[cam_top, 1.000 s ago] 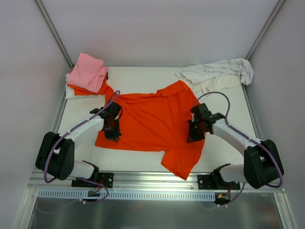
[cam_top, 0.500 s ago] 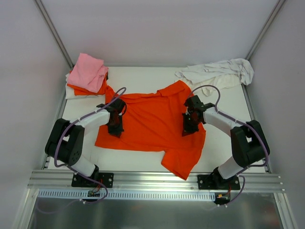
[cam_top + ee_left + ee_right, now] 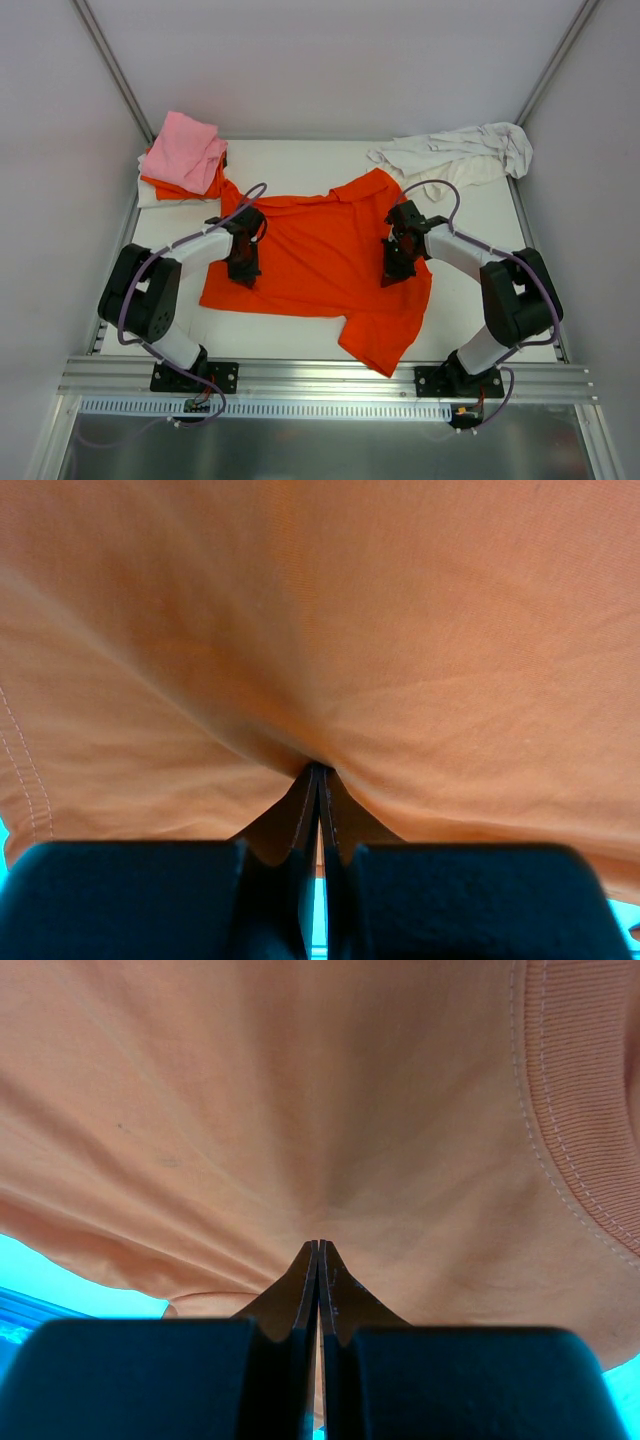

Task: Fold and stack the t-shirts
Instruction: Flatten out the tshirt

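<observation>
- I see a white table (image 3: 300, 165) under everything.
- Plain white back wall (image 3: 330, 60); pale side walls left and right.
- Grey struts run diagonally up the back corners: left strut (image 3: 110, 65), right strut (image 3: 560, 60).
- Near edge: aluminium rail (image 3: 320, 375), white slotted strip (image 3: 320, 408) just below it, then a glossy grey panel (image 3: 320, 450).
</observation>
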`<act>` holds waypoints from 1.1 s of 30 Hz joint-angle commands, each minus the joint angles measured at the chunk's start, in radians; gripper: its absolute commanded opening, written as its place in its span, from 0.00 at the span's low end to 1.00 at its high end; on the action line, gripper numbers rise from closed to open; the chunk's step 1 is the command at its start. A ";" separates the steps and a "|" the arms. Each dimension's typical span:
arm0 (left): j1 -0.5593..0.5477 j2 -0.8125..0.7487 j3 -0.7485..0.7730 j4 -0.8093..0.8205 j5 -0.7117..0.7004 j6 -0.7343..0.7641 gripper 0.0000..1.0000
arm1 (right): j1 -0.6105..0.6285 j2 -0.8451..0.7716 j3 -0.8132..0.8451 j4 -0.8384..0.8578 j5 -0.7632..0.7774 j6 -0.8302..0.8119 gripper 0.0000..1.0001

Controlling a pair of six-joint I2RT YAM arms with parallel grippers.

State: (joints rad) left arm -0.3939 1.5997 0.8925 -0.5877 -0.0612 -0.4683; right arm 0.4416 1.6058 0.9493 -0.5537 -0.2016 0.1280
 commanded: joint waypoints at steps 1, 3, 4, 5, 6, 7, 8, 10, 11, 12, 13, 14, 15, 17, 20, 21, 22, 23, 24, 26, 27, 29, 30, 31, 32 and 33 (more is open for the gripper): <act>-0.008 0.005 -0.082 -0.043 0.001 -0.009 0.00 | -0.006 -0.038 0.022 0.009 -0.007 -0.007 0.00; -0.008 -0.010 -0.099 -0.046 0.003 -0.013 0.00 | -0.006 -0.044 0.013 0.014 -0.009 -0.004 0.00; -0.008 -0.024 -0.115 -0.049 0.003 -0.018 0.00 | -0.004 -0.046 0.011 0.014 -0.009 -0.002 0.00; -0.008 -0.032 -0.118 -0.050 0.004 -0.024 0.00 | -0.004 -0.050 0.009 0.014 -0.007 -0.002 0.00; -0.010 -0.043 -0.118 -0.054 0.011 -0.027 0.00 | -0.004 -0.052 0.005 0.015 -0.007 -0.002 0.00; -0.011 -0.046 -0.113 -0.070 0.006 -0.033 0.00 | -0.004 -0.058 0.005 0.014 -0.005 -0.004 0.00; -0.013 -0.052 -0.112 -0.078 0.003 -0.041 0.00 | -0.006 -0.063 0.000 0.014 -0.004 -0.004 0.00; -0.014 -0.055 -0.113 -0.095 0.001 -0.043 0.00 | -0.004 -0.075 -0.001 0.011 -0.001 -0.002 0.00; -0.016 -0.055 -0.116 -0.096 0.001 -0.044 0.00 | -0.006 -0.081 -0.004 0.011 -0.001 -0.002 0.00; -0.016 -0.057 -0.121 -0.100 0.003 -0.047 0.00 | -0.006 -0.086 -0.007 0.011 0.001 -0.004 0.00; -0.017 -0.058 -0.119 -0.109 0.004 -0.050 0.00 | -0.004 -0.095 -0.009 0.009 0.002 -0.004 0.00; -0.019 -0.064 -0.124 -0.112 0.004 -0.055 0.00 | -0.004 -0.099 -0.012 0.008 0.001 -0.002 0.00; -0.022 -0.069 -0.127 -0.115 0.003 -0.058 0.00 | -0.006 -0.104 -0.020 0.008 0.004 0.001 0.00; -0.023 -0.081 -0.136 -0.124 0.006 -0.067 0.00 | -0.006 -0.119 -0.027 0.009 0.005 0.002 0.00; -0.028 -0.104 -0.150 -0.138 0.009 -0.081 0.00 | -0.006 -0.136 -0.041 0.008 0.008 0.004 0.00; -0.029 -0.110 -0.159 -0.136 0.011 -0.084 0.00 | -0.004 -0.142 -0.044 0.008 0.010 0.005 0.00; -0.030 -0.113 -0.162 -0.136 0.014 -0.084 0.00 | -0.006 -0.147 -0.052 0.012 0.010 0.007 0.00; -0.031 -0.118 -0.164 -0.142 0.011 -0.090 0.00 | -0.006 -0.155 -0.055 0.011 0.010 0.009 0.00; -0.034 -0.121 -0.165 -0.147 0.009 -0.093 0.00 | -0.006 -0.159 -0.057 0.011 0.011 0.007 0.00; -0.036 -0.126 -0.171 -0.149 0.011 -0.098 0.00 | -0.004 -0.170 -0.060 0.009 0.013 0.007 0.00; -0.037 -0.129 -0.170 -0.155 0.009 -0.101 0.00 | -0.004 -0.175 -0.060 0.008 0.017 0.007 0.00; -0.045 -0.153 -0.167 -0.159 0.003 -0.112 0.00 | -0.006 -0.193 -0.052 -0.003 0.019 0.004 0.00; -0.048 -0.171 -0.165 -0.162 0.001 -0.115 0.00 | -0.006 -0.202 -0.044 -0.017 0.024 0.004 0.00; -0.048 -0.188 -0.159 -0.161 0.000 -0.118 0.00 | -0.006 -0.214 -0.037 -0.025 0.030 0.002 0.00; -0.049 -0.242 -0.141 -0.156 -0.003 -0.112 0.00 | -0.006 -0.243 -0.015 -0.031 0.040 0.001 0.00; -0.051 -0.277 -0.129 -0.144 -0.011 -0.107 0.00 | -0.006 -0.257 0.002 -0.046 0.050 -0.001 0.02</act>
State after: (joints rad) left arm -0.4335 1.4246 0.7528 -0.6903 -0.0574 -0.5606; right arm 0.4416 1.4269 0.8906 -0.5583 -0.1871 0.1295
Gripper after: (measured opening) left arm 0.006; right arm 0.013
